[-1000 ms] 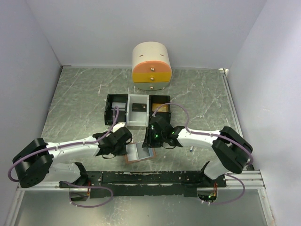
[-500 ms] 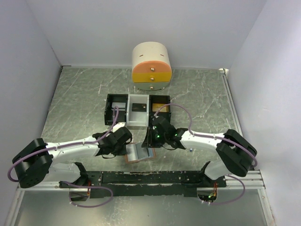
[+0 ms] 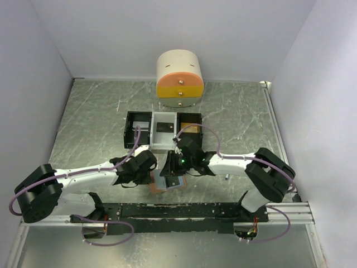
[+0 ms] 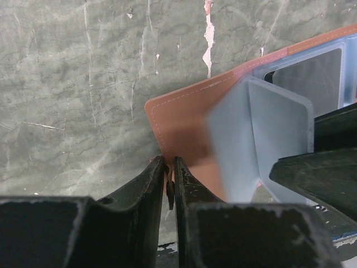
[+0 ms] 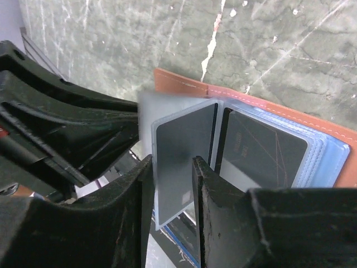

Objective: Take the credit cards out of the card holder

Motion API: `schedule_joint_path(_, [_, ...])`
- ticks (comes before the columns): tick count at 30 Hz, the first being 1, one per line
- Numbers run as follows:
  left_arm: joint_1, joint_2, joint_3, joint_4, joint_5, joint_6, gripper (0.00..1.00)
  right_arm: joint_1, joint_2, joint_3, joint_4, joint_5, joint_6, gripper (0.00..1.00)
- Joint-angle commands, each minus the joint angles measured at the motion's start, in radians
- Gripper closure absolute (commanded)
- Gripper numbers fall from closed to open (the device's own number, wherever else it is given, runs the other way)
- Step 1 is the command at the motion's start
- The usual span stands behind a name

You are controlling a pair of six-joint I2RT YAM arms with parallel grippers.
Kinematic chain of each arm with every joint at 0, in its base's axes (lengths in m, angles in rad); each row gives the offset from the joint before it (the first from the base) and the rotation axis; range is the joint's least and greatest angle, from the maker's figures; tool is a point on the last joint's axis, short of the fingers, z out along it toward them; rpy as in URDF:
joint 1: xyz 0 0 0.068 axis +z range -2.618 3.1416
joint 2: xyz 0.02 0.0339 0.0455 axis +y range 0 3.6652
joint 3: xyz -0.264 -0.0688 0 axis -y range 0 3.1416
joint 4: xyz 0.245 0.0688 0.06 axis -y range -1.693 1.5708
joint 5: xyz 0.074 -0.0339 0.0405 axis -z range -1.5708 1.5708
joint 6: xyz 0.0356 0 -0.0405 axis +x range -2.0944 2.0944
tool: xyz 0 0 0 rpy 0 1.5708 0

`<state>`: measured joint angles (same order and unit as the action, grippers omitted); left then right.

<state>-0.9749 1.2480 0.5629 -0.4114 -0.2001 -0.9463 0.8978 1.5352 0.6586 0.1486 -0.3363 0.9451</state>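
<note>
Tan leather, the card holder (image 4: pixel 184 120) lies open on the desk (image 3: pixel 89 123) just on the near side of the compartment trays (image 3: pixel 163 133). Its clear sleeves look floppy, while the dark grey card (image 5: pixel 181 151) in the raised sleeve is probably light, stiff and slick, and best pinched by its free edge. That sleeve stands between the narrowly parted jaws of the right end effector (image 5: pixel 172 187), though I cannot tell whether they grip it; the left end effector (image 4: pixel 170 187) is closed on the holder's leather corner.
</note>
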Motion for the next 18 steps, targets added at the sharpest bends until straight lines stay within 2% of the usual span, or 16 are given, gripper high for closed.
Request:
schedule_joint_path(1, [0.004,-0.001,0.027,0.031,0.026,0.000,0.77,0.003,0.032,0.028,0.030,-0.040,0.006,0.67])
schedule_joint_path(7, [0.003,-0.018,0.008,0.052,0.034,0.001,0.75,0.003,0.041,0.038,0.021,-0.057,-0.008,0.64])
schedule_joint_path(13, [0.003,-0.044,-0.011,0.091,0.041,0.025,0.70,0.005,0.064,0.059,0.016,-0.082,-0.015,0.55])
schedule_joint_path(18, [0.004,-0.068,-0.023,0.096,0.045,0.031,0.65,0.007,0.075,0.058,0.048,-0.067,0.041,0.51])
